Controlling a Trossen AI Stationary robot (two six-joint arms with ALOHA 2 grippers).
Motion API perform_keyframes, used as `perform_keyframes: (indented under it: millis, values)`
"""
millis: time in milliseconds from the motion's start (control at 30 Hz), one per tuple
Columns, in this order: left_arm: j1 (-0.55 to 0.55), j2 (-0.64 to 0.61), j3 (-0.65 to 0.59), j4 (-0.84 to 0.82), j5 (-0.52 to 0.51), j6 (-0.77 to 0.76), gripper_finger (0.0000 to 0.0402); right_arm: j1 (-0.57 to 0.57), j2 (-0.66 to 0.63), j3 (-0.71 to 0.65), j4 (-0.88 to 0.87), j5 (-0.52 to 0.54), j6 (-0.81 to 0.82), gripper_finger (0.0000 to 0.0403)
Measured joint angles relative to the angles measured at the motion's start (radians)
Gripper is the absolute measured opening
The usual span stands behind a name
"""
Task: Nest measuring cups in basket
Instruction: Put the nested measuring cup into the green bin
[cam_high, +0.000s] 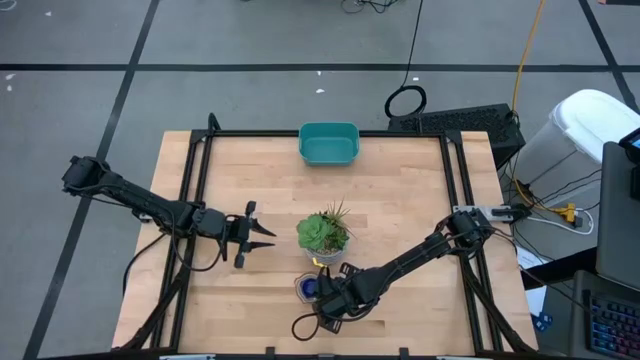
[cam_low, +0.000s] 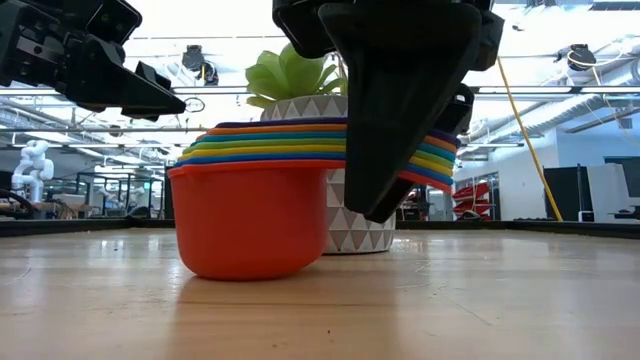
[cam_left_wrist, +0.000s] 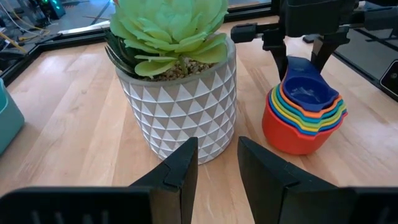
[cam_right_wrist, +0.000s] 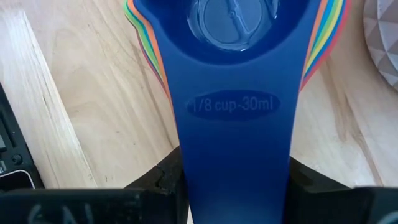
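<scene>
The measuring cups (cam_left_wrist: 303, 118) stand nested in one stack, red outermost and dark blue innermost, on the wooden table close to the near side of a white-potted succulent (cam_high: 324, 235). The red cup's base (cam_low: 250, 250) rests on the table. My right gripper (cam_high: 322, 292) is part open around the stack's handles. My left gripper (cam_high: 268, 240) hovers open to the left of the plant, holding nothing. The teal basket (cam_high: 329, 143) sits at the middle of the table's far edge. My right gripper is around the stacked handles, the dark blue "1/8 cup" handle (cam_right_wrist: 233, 143) on top, their two side edges between its fingers (cam_right_wrist: 158, 183), not yet pinched. It comes slanting down from the table's near right. The stack stands upright on the table on the red cup's base.
Bare wood lies between the plant and the basket (cam_high: 330, 190). Black frame rails (cam_high: 200, 190) run along the table's left, right and far edges. A keyboard (cam_high: 455, 122) and cables lie beyond the far right corner.
</scene>
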Motion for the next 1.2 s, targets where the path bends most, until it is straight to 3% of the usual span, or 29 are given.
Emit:
perform_keyframes:
  millis: [367,667,733,833,1200]
  values:
    - [0.0,0.0,0.0,-0.002,0.0,0.0,0.0118,-0.005,-0.073,0.0,-0.017,0.048,0.009,0.0122]
    - [0.0,0.0,0.0,-0.003,0.0,0.002,0.0118,-0.005,-0.058,-0.065,0.085,-0.029,0.034,0.0115]
    - [0.0,0.0,0.0,-0.007,0.0,0.002,0.0118,-0.002,-0.058,-0.087,0.115,-0.029,0.046,0.0104]
    - [0.0,0.0,0.0,-0.007,0.0,0.001,0.0118,0.002,-0.058,-0.109,0.134,-0.034,0.05,0.0021]
    - [0.0,0.0,0.0,-0.007,0.0,0.0,0.0118,0.003,-0.058,-0.132,0.18,-0.049,0.053,0.0019]
